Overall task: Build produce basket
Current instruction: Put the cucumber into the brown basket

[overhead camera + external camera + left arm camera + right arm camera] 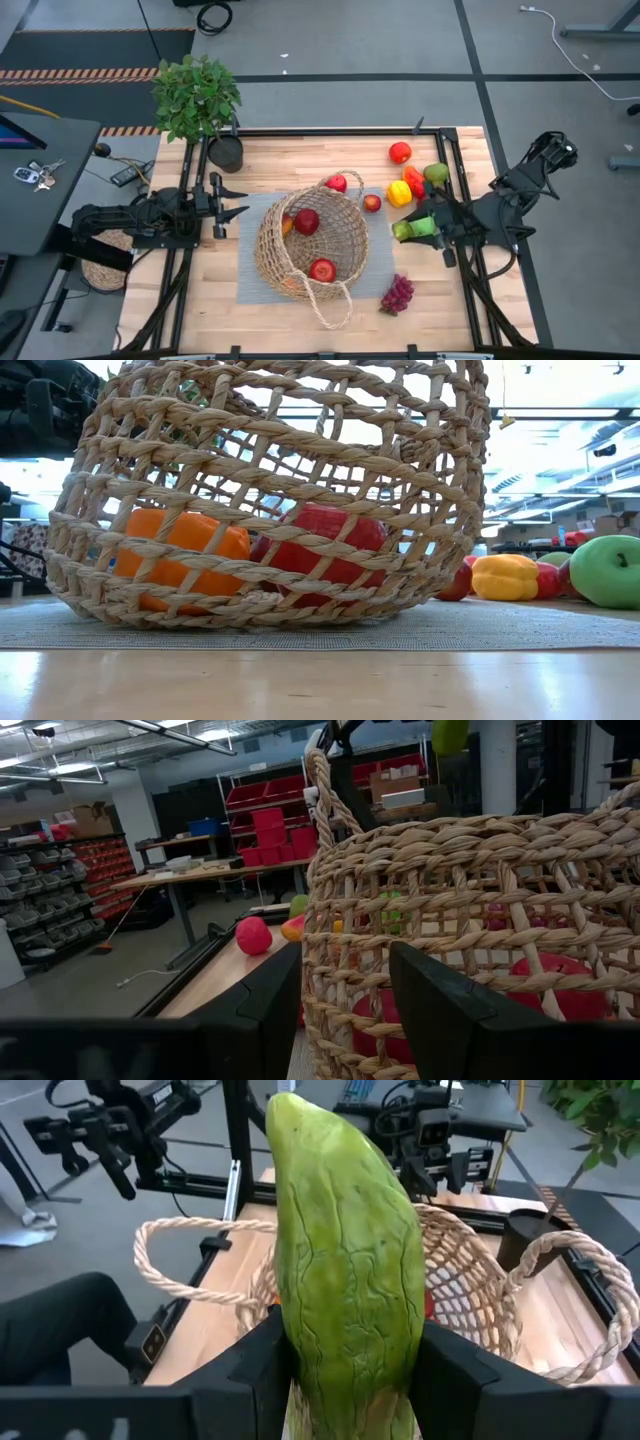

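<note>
Basket [312,247] mid-desk, on grey mat [250,285], tipped on its side, mouth toward right claw [412,229]. Tan wicker, open weave, two looped rope handles. Inside: red apples [307,221], something orange [180,545] low against weave, red piece [325,545] beside it in low view.

Right claw just right of basket rim, apart from it, pinching cucumber [350,1270] between both fingers [255,1370]. Cucumber long, tapered, matte green, wrinkled skin w/ fine veins; stands upright in wrist view, tip pointing toward basket mouth. Fingers dark, blocky, pressed against cucumber's lower sides.

Left claw [228,199] at basket's left side, near the wall but not touching as far as visible; fingers [440,1005] spread, nothing between them, weave right ahead in wrist view.

Rest of produce on desk, right of basket: red apple [336,183] at far rim, smaller red apple [372,203] just beside mat edge, yellow pepper [399,193], red pepper [414,181] touching it, green apple [436,173], red round fruit [400,152] farther back. Purple grapes [398,294] near front-right mat corner, bumpy cluster.

Desk [450,300] pale wood planks, black frame rails. Potted plant [197,95] in black pot [226,153] at far-left corner, well apart from basket.
</note>
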Tool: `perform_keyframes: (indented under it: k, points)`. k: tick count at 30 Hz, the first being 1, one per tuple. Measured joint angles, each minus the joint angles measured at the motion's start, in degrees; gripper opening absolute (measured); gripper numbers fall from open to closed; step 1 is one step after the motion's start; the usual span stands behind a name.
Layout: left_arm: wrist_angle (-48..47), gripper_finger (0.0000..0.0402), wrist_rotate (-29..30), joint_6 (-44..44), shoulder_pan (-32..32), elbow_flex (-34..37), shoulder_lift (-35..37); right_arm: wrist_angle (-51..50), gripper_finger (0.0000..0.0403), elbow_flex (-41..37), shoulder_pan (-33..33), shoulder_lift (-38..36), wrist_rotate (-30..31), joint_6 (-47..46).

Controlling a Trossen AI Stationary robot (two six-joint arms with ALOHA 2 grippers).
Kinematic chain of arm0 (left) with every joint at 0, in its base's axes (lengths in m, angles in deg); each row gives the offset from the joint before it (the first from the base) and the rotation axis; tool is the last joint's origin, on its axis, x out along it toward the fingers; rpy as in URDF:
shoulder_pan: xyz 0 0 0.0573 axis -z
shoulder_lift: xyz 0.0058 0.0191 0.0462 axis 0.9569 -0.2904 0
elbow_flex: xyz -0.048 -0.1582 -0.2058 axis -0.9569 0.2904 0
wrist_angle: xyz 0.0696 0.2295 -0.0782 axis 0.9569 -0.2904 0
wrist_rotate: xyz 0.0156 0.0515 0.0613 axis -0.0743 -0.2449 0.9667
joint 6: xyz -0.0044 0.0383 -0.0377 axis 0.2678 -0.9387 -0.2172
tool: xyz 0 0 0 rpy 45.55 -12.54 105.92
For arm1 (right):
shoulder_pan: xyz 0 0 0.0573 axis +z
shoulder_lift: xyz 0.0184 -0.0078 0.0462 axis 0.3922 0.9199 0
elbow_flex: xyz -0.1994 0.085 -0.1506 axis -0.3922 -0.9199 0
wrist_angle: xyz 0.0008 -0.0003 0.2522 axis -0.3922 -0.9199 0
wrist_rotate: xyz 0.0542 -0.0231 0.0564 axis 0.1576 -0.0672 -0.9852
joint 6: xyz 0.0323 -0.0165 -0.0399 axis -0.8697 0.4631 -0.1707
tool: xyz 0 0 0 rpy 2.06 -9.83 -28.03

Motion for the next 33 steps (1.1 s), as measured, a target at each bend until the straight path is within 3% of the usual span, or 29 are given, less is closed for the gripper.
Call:
perform_keyframes:
  k: [8,12,16,25,33]
  points:
    - [0.0,0.0160,0.0,0.0,0.0,0.0,0.0,2.4,0.0170,0.0,0.0,3.5,0.0,4.3]
    - [0.0,0.0160,0.0,0.0,0.0,0.0,0.0,4.0,0.0170,0.0,0.0,5.3,1.5,17.3]
    - [0.0,0.0160,0.0,0.0,0.0,0.0,0.0,2.2,0.0170,0.0,0.6,6.4,5.9,34.9]
    - [0.0,0.0160,0.0,0.0,0.0,0.0,0.0,2.1,0.0170,0.0,2.8,7.3,7.8,74.5]
    - [0.0,0.0160,0.0,0.0,0.0,0.0,0.0,2.1,0.0170,0.0,4.3,7.3,11.1,79.3]
